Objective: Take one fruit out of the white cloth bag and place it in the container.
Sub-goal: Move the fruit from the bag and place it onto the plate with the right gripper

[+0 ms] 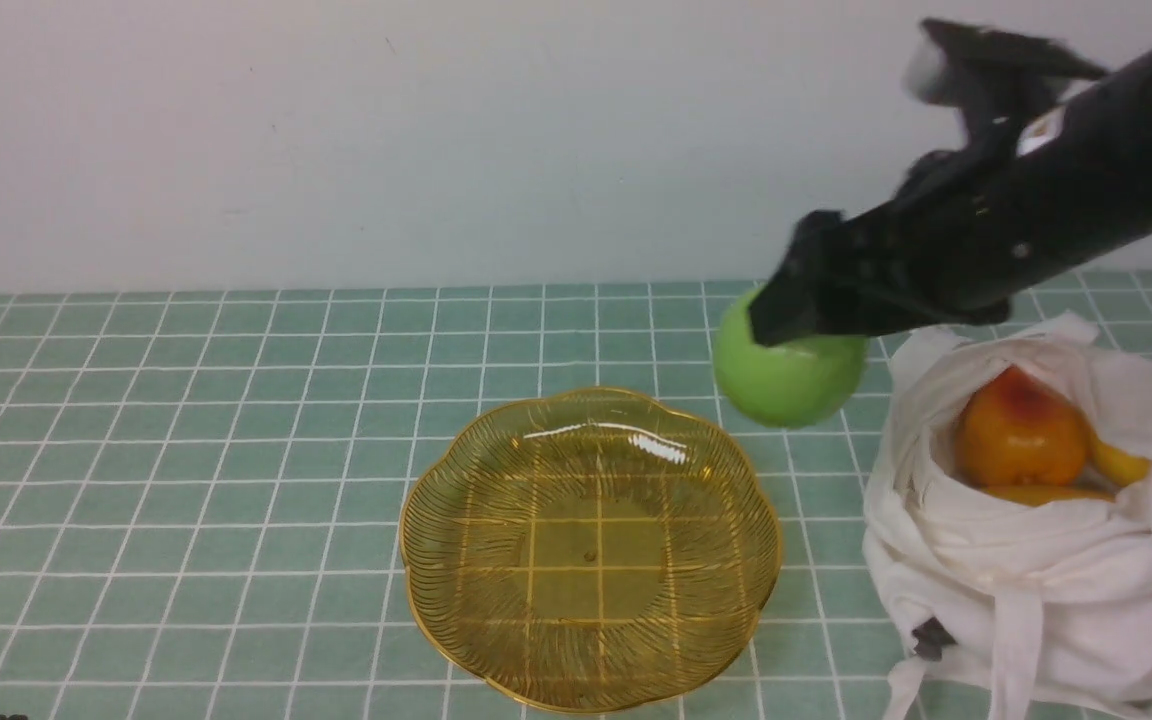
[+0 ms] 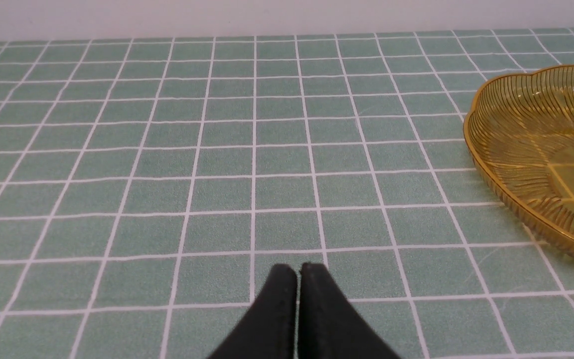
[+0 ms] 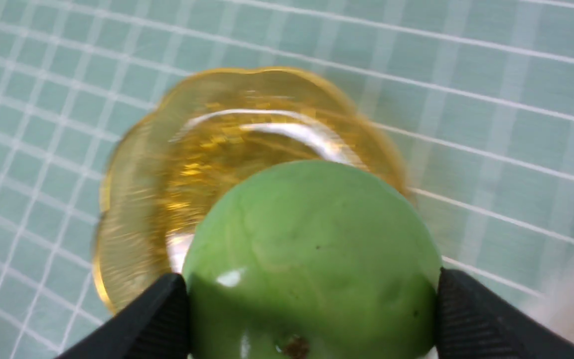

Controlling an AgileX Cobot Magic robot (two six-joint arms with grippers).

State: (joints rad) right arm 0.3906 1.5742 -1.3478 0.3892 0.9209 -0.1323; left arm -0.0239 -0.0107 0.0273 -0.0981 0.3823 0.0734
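Note:
The glossy green apple (image 1: 784, 385) hangs in the air, held by my right gripper (image 1: 786, 330), whose black fingers (image 3: 459, 311) press on both its sides (image 3: 312, 249). It is between the white cloth bag (image 1: 1036, 560) at the right and the amber ribbed dish (image 1: 591, 545) at centre, just past the dish's far right rim. In the right wrist view the dish (image 3: 167, 169) lies blurred beneath the apple. My left gripper (image 2: 298, 271) is shut on nothing, low over the checked cloth, with the dish (image 2: 541, 144) off to one side.
An orange-red fruit (image 1: 1021, 430) and yellow fruit (image 1: 1121, 465) sit in the bag's open mouth. A green checked cloth (image 1: 186, 450) covers the table. A pale wall (image 1: 336, 140) stands behind it.

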